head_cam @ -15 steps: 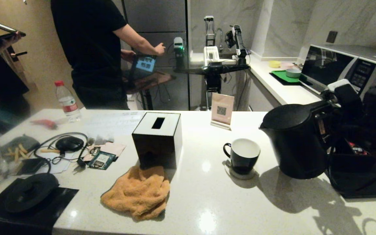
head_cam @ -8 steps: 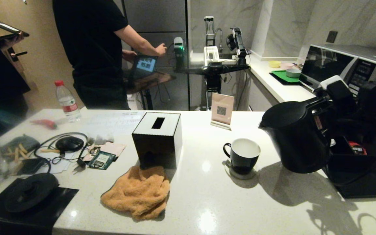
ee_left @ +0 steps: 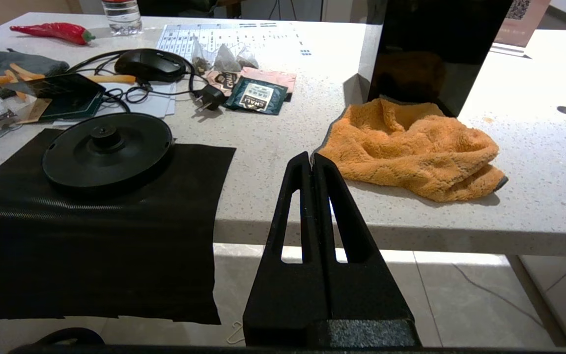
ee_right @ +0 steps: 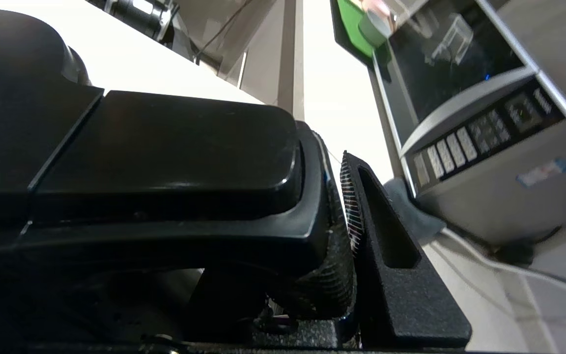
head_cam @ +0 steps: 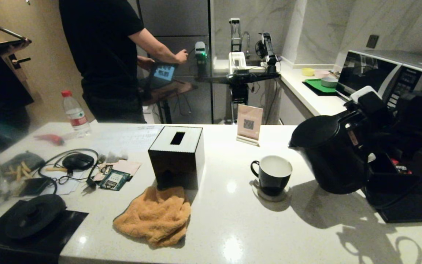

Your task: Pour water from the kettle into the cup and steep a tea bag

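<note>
Right gripper (head_cam: 359, 126) is clamped on the handle of the kettle (head_cam: 328, 157), which is held up off the surface and over the last second has tipped, its spout swinging toward the cup (head_cam: 272, 174). The kettle now hangs just beside the cup, spout above and short of the rim; no water shows, so pouring looks about to begin. The cup sits empty on its coaster. Left gripper (ee_left: 312, 160), fingers pressed together, is parked off the surface's near edge by the orange cloth (ee_left: 415, 147).

Cup (head_cam: 271, 174) contents hidden; tea bag indiscernible.
</note>
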